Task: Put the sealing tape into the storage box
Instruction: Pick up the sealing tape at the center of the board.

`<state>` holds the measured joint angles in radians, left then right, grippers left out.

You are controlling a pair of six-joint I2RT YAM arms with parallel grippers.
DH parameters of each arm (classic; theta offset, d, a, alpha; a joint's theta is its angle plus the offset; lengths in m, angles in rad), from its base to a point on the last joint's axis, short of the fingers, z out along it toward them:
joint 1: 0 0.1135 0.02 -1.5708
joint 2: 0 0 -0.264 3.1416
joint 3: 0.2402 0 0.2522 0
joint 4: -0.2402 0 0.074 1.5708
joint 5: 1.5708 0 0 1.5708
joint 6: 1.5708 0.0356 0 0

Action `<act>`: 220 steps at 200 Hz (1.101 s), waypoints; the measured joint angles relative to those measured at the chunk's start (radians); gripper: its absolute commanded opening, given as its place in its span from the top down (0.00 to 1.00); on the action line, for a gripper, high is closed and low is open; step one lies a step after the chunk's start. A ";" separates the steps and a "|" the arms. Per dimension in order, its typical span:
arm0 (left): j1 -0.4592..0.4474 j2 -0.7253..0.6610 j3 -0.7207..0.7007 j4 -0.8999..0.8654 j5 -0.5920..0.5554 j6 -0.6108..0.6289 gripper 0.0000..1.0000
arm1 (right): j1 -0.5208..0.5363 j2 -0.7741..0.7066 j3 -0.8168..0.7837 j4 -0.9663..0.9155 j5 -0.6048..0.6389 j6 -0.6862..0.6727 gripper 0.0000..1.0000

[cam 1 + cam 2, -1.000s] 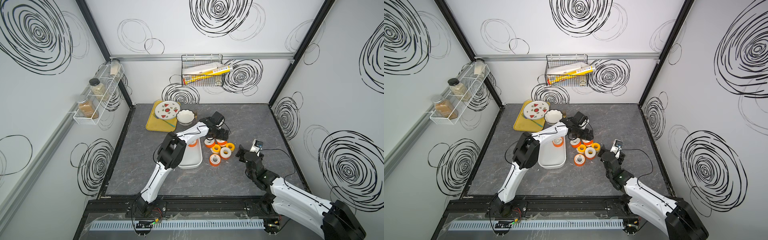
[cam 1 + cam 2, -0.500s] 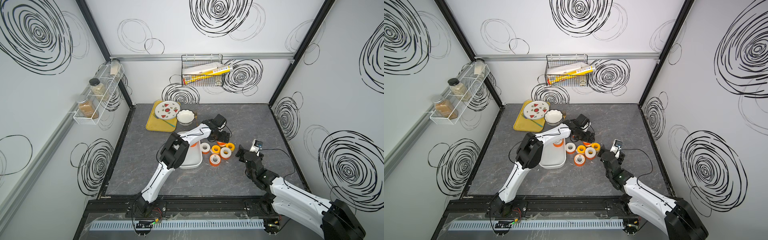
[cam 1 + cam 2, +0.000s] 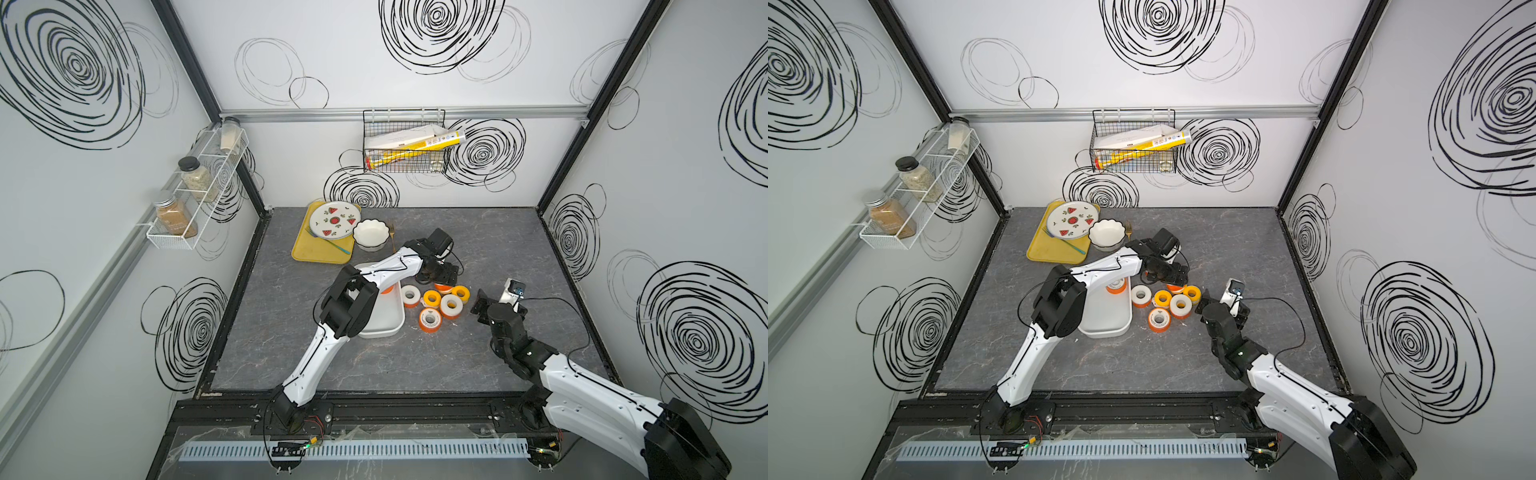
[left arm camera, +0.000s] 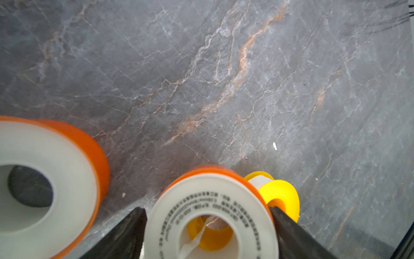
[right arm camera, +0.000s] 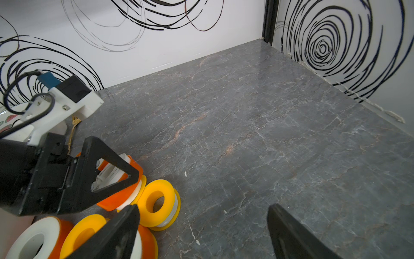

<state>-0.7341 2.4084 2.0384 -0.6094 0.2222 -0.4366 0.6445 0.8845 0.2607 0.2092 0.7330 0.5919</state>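
The left gripper (image 4: pixel 207 209) presses its black jaws against both sides of an orange-flanged white sealing tape spool (image 4: pixel 210 197) at the far edge of the spool cluster (image 3: pixel 451 305) on the grey marbled tabletop (image 3: pixel 498 249). The white shallow rectangular plastic storage box (image 3: pixel 388 322) sits just left of the cluster, with one orange spool (image 3: pixel 1116 286) inside its far end. The right gripper (image 5: pixel 202 207) hovers right of the cluster, jaws wide apart and empty.
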 measured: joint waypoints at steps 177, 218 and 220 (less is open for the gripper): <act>0.000 -0.134 0.000 -0.076 -0.126 -0.001 0.27 | 0.000 0.002 0.001 0.000 0.000 -0.001 0.06; 0.013 -0.258 -0.082 -0.086 -0.177 -0.002 0.27 | 0.000 0.002 0.001 0.000 0.000 0.000 0.06; 0.014 -0.268 -0.095 -0.085 -0.180 -0.001 0.27 | 0.000 0.002 0.001 0.000 0.000 -0.001 0.06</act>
<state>-0.7197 2.1403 1.9434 -0.6945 0.0425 -0.4377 0.6445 0.8864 0.2615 0.2092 0.7330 0.5911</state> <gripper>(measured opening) 0.759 0.941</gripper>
